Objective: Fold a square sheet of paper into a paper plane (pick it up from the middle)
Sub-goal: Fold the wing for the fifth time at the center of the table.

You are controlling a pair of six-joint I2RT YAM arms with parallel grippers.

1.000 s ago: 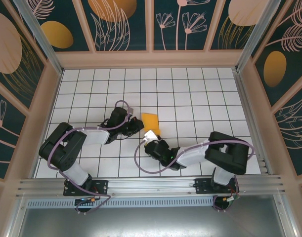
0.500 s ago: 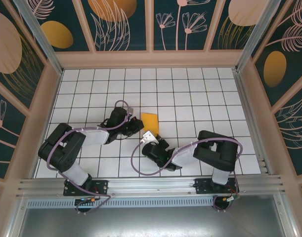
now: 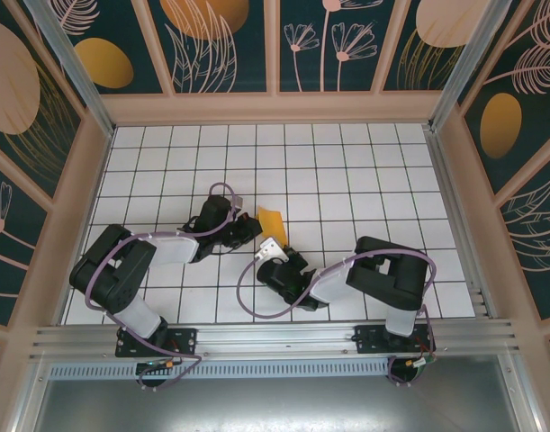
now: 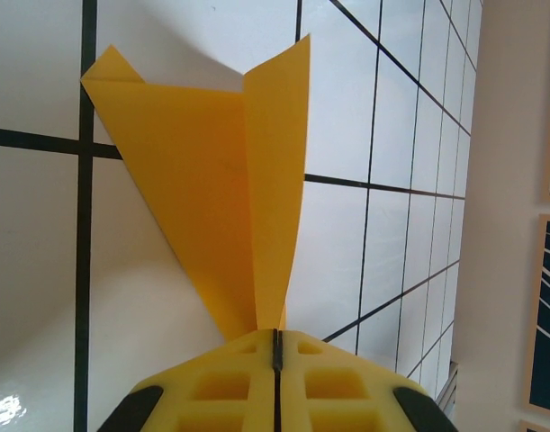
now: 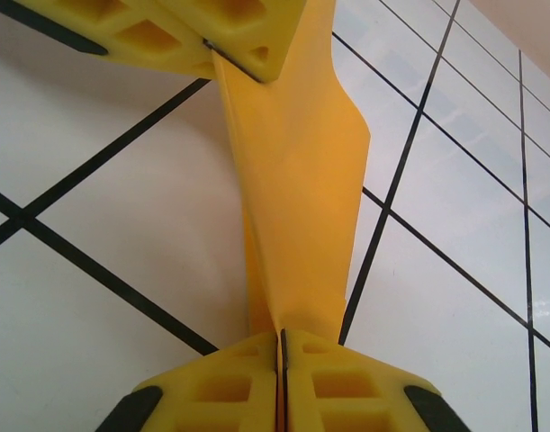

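From above, near the middle of the white tiled table (image 3: 365, 180): one square sheet of paper (image 3: 273, 219), folded down to a narrow orange-yellow piece. Gripped from two sides at once. At its 9 o'clock edge, the left gripper (image 3: 254, 227); at its 6 o'clock end, the right gripper (image 3: 276, 243). Two arms counted, the left arm (image 3: 121, 270) reaching in from 7 o'clock and the right arm (image 3: 392, 274) from 5 o'clock (bases by the near rail (image 3: 275, 337)). Two grippers as well, both meeting on that single sheet.

Through the left wrist camera: fans out as orange-yellow paper (image 4: 211, 171) from the left gripper (image 4: 276, 346) at 6 o'clock toward 12 o'clock. Two flaps counted, a broad one leaning to 11 o'clock and a narrower one pointing to 12, joined along a crease. Clenched tight here, the two yellow fingers (image 4: 220, 387) pressed together with the narrow end of the paper nipped between them. Throws a pale shadow on the tiles at 8 o'clock.

Through the right wrist camera: runs as one twisted strip of paper (image 5: 297, 180) from the right gripper (image 5: 282, 346) at 6 o'clock up to the left gripper (image 5: 231, 56) at 11 o'clock. Clamped on the paper at the bottom, with no gap between the two yellow fingers (image 5: 338, 387). Same at the top, closed on the far end of the strip. Whether touching the tiles underneath, cannot tell.
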